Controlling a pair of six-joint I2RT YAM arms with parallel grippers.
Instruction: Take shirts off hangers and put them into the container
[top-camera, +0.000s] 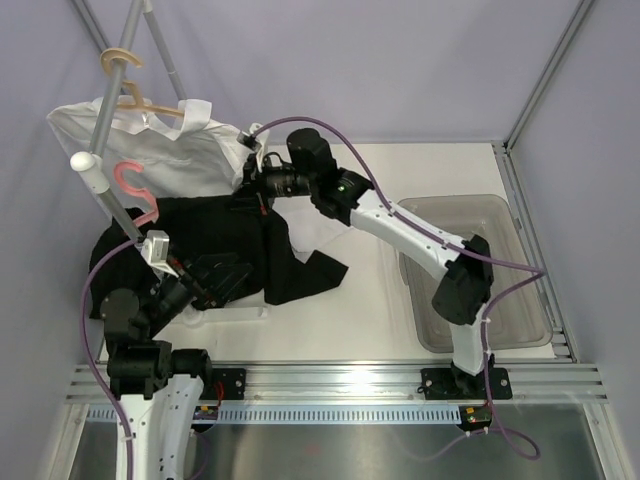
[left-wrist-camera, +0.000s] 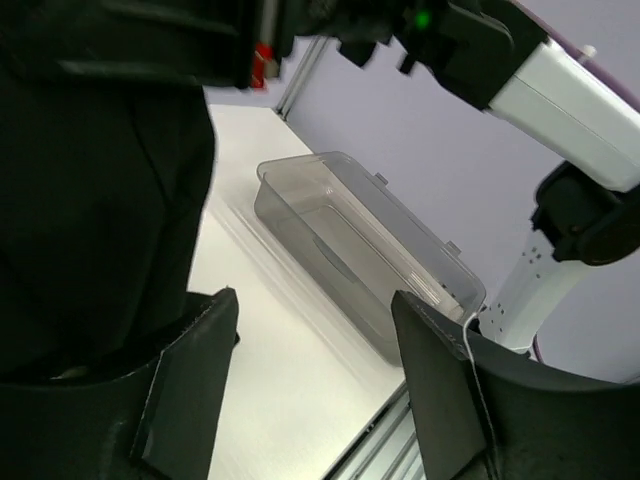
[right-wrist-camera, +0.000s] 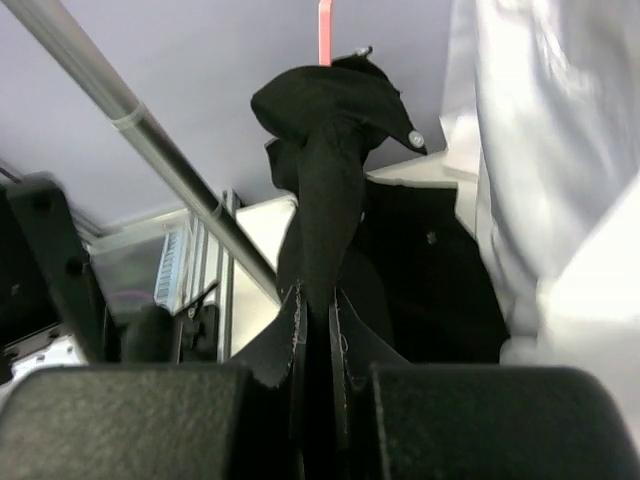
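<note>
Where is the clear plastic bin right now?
Top view: the shallow clear greyish plastic bin sits at the right side of the white table, partly beneath the right arm.

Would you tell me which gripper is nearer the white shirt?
Right. The right gripper, shut on the black shirt, is at the white shirt's edge; the left gripper sits farther off, over the black shirt.
</note>
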